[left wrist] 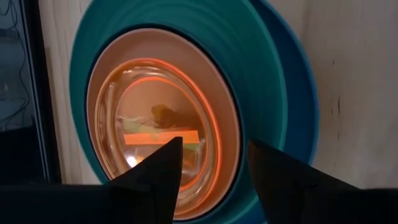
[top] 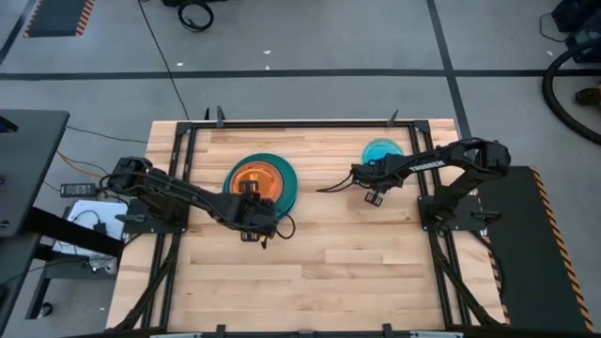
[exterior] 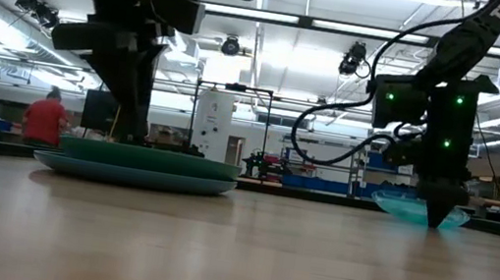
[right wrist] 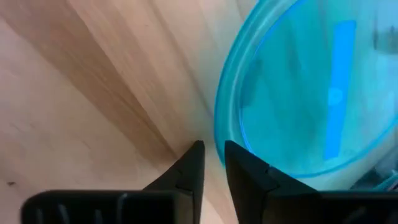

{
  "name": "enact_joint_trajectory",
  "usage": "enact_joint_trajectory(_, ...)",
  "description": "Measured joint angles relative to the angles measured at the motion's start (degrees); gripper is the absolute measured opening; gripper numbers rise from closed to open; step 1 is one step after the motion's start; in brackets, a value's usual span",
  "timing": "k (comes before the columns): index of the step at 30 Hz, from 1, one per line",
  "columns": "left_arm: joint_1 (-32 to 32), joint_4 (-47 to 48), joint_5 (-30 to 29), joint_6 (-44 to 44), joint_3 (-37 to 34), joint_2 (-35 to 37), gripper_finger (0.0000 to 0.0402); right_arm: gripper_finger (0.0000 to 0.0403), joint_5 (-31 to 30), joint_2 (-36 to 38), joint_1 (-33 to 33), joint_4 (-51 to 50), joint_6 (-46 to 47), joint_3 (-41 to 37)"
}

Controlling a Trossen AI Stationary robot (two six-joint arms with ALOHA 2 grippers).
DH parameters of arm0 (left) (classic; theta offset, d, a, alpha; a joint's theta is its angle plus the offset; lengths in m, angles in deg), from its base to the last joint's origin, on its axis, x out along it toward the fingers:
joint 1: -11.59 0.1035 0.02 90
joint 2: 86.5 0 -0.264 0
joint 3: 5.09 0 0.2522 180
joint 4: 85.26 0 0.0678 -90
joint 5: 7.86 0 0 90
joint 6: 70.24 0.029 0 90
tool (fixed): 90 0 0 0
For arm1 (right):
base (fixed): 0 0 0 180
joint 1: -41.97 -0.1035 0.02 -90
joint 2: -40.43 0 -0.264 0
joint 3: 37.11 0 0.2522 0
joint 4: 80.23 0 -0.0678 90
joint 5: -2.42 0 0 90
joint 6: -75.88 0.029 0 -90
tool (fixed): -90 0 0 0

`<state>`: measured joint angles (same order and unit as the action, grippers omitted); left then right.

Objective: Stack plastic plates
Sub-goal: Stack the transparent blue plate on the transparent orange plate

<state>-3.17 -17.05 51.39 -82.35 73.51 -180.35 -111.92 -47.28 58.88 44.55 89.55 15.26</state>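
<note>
A stack of plastic plates (top: 262,180) sits near the table's (top: 310,272) far edge, left of centre: a translucent orange plate (top: 255,176) on a brown one, over teal and blue. A lone translucent cyan plate (top: 380,150) lies toward the far right corner. The left gripper (top: 255,222) hovers at the stack's near rim, fingers spread. The right gripper (right wrist: 212,163), fingers narrowly apart, straddles the cyan plate's rim. The left wrist view best separates the stack's layers; the low view shows a person (exterior: 45,118) beyond.
</note>
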Motion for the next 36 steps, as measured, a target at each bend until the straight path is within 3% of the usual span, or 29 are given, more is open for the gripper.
enact_joint_trajectory(7,0.0,-1.4,0.0,0.8,0.0,0.0,0.0188,0.0008,-2.8,1.0,-1.2,0.2,-2.1,-0.3)
enact_joint_trajectory(25,0.2,-3.7,-0.5,4.6,0.0,0.0,0.0188,0.0003,-5.8,2.6,-12.0,0.5,-2.3,-0.1)
enact_joint_trajectory(30,0.9,-5.3,-0.6,10.7,0.0,0.0,0.0188,0.0003,-5.5,2.6,-18.4,0.2,-4.5,0.3)
enact_joint_trajectory(36,0.4,-12.5,-0.5,27.9,0.0,0.0,0.0188,0.0002,-1.7,2.6,-26.2,0.0,-8.0,5.4)
